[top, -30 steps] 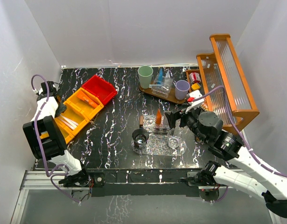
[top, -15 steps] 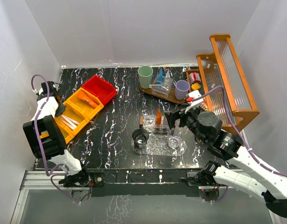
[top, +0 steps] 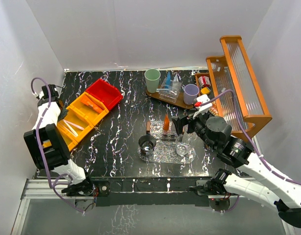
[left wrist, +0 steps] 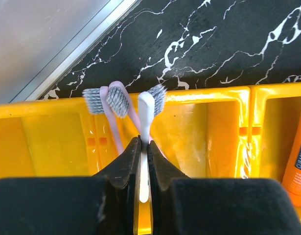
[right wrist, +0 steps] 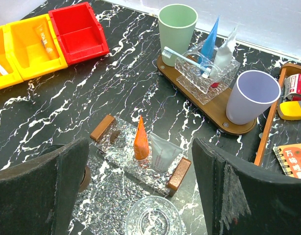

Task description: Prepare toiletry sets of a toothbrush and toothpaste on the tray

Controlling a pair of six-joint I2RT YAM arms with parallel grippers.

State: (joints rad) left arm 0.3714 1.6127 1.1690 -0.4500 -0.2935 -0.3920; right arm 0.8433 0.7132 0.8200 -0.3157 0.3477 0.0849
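Note:
My left gripper [left wrist: 144,144] is shut on a slim white toothbrush [left wrist: 145,115] over the yellow bin [left wrist: 57,142], with pink toothbrushes [left wrist: 113,103] lying below; from above it shows at the bin's left edge [top: 58,117]. My right gripper [right wrist: 143,166] is open and empty above a clear holder with an orange tube [right wrist: 141,139] and a white tube [right wrist: 162,152], beside a clear glass cup [right wrist: 152,218]. The wooden tray [right wrist: 243,128] at the back bears a green cup [right wrist: 177,27], a lilac cup [right wrist: 251,95], a blue tube [right wrist: 209,34] and a toothbrush [right wrist: 182,56].
A red bin [top: 104,93] adjoins the yellow bin [top: 84,113], which also holds an orange tube [left wrist: 299,156]. A dark cup [top: 147,144] stands on the glittery mat [top: 162,155]. A wooden rack [top: 241,83] with small items stands at the right edge.
My left gripper has shifted slightly over the yellow bin with the white toothbrush in it. My right arm has stayed still.

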